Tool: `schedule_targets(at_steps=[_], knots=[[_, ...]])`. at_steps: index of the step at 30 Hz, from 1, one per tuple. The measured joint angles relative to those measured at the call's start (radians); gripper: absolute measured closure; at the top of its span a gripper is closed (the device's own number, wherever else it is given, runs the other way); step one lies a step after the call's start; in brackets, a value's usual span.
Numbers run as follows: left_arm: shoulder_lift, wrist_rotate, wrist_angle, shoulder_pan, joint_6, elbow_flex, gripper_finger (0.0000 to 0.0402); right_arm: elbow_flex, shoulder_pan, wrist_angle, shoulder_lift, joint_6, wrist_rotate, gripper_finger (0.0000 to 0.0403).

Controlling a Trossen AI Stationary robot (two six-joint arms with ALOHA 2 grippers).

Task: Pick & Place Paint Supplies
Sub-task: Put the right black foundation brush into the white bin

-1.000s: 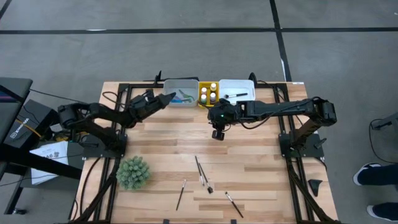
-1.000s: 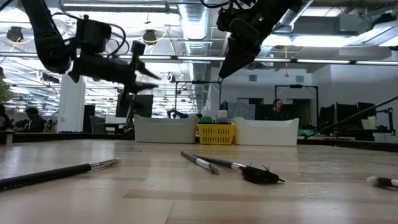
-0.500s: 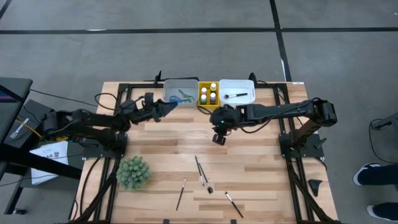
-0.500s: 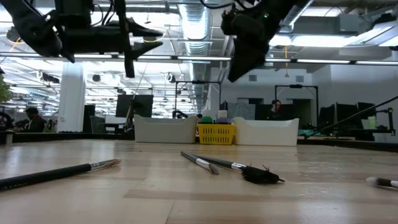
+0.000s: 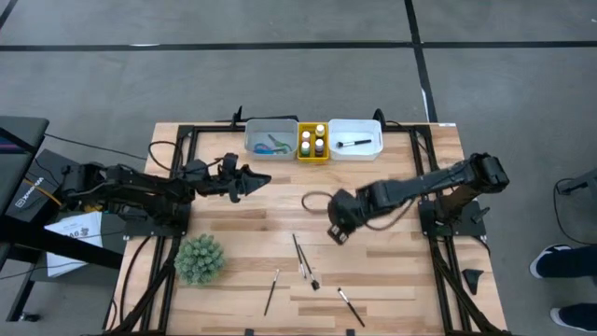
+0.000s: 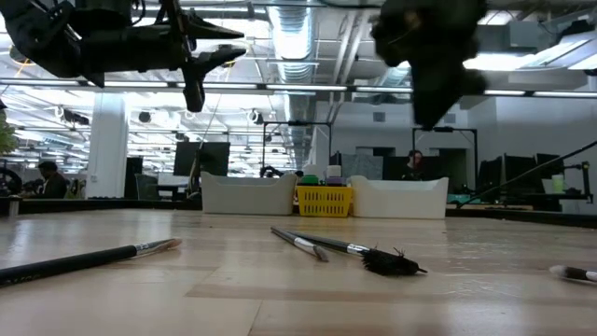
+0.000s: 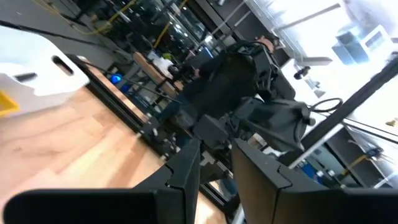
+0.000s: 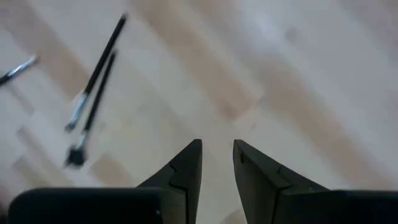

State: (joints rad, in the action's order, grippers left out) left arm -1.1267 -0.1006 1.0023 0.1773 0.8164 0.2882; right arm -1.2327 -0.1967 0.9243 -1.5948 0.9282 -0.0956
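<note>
Several thin dark-handled brushes lie flat on the wooden table near its front: two close together [image 5: 300,254], one [image 5: 271,291] to their left and one [image 5: 351,306] to their right. My right gripper [image 5: 337,232] hangs open and empty above the table, just far and right of the pair, which also shows in the right wrist view [image 8: 99,68]. My left gripper [image 5: 264,179] is open and empty, held high and level, near of the grey tray [image 5: 254,149]. Scissors [image 5: 272,146] lie in that tray, paint bottles [image 5: 312,140] stand in the yellow tray, and one brush [image 5: 354,143] lies in the white tray.
A spiky green plant ball [image 5: 201,259] sits at the near left. The grey tray, the yellow tray [image 5: 313,157] and the white tray [image 5: 371,151] stand in a row at the far edge. Bare wood lies between the trays and the brushes. People show in the room behind.
My left gripper has drawn back from above the grey tray toward the near edge and levelled out. My right gripper has gone from the table's middle toward the near edge and a little right, closer to the brushes. The brushes have not moved.
</note>
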Motion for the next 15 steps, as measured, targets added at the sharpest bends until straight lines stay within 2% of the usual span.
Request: schedule_targets(at_steps=[5, 9, 15], knots=[[0.0, 0.087, 0.0, -0.067, 0.003, 0.0, 0.0314, 0.0, -0.1, 0.004, 0.0, 0.138, 0.021, 0.0316], [0.0, 0.208, 0.0, -0.131, 0.01, 0.0, 0.0314, 0.0, -0.139, 0.004, -0.007, 0.193, 0.021, 0.0316], [0.0, 0.398, 0.007, -0.232, 0.055, 0.0, 0.0314, 0.001, -0.201, -0.025, -0.085, 0.354, 0.101, 0.0316]])
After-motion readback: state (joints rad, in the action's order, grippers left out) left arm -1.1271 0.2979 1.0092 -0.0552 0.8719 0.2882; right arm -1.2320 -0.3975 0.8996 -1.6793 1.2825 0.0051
